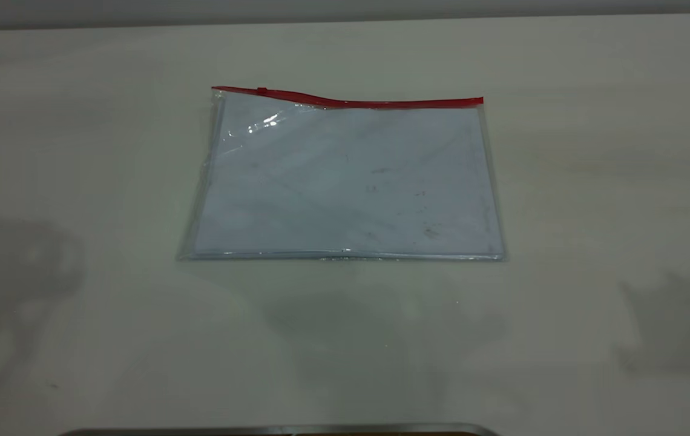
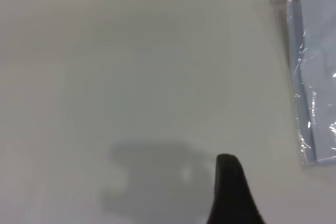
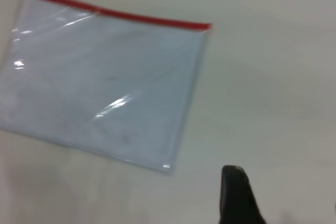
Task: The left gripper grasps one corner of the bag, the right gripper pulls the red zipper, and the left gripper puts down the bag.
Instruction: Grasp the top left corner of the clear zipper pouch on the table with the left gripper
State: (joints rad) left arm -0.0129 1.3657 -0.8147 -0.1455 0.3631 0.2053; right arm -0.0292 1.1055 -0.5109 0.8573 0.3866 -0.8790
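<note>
The left gripper (image 2: 231, 192) hangs over bare table (image 1: 78, 151) well off the bag's left edge (only one dark tip shows, so I cannot tell how its pincer is set). The bag (image 1: 345, 181) lies flat mid-table, untouched, its red zipper (image 1: 369, 102) along the far edge with the slider tab (image 1: 261, 91) near the left corner (image 1: 216, 92). The right gripper (image 3: 237, 195) hovers off the bag's right side, its pincer partly open.

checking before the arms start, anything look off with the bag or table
Mostly fine. The bag lies flat on the table, but its red zipper bows up near the exterior view's left end, and the plastic is smudged.
</note>
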